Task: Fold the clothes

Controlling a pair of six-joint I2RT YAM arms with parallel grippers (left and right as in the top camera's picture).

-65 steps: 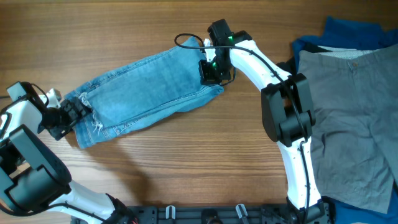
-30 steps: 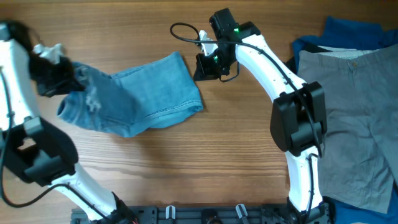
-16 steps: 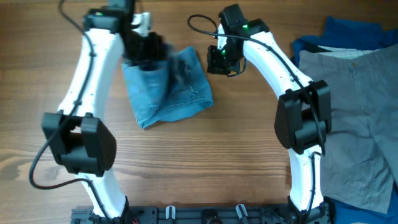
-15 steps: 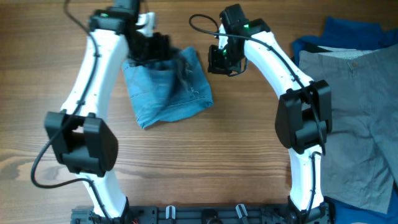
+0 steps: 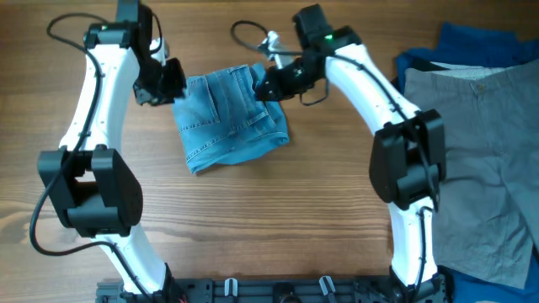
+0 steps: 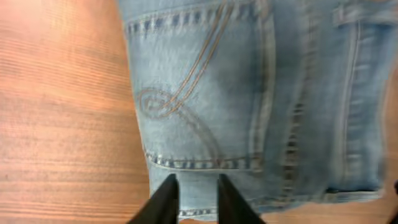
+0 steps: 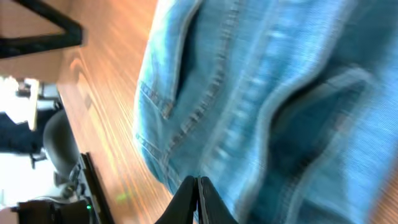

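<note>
The light-blue jeans [image 5: 232, 118] lie folded into a short bundle on the wooden table, a back pocket facing up [image 6: 205, 106]. My left gripper [image 5: 174, 84] hovers at the bundle's upper left edge. In the left wrist view its jaws [image 6: 194, 190] stand a little apart over the denim, with nothing between them. My right gripper [image 5: 266, 84] is at the bundle's upper right corner. In the right wrist view its fingers [image 7: 196, 183] are pressed together in front of the blurred denim [image 7: 261, 93]. Whether they pinch any cloth does not show.
Grey trousers [image 5: 480, 168] lie spread at the right of the table, on top of a dark-blue garment [image 5: 472, 42]. A black cable [image 5: 244, 35] loops beside the right wrist. The arms' base rail [image 5: 278, 290] runs along the near edge.
My left arm carried the waist end over onto the leg end, folding the jeans short, then let go and rose to hover at the bundle's upper left edge. My right gripper stayed at the upper right corner.
</note>
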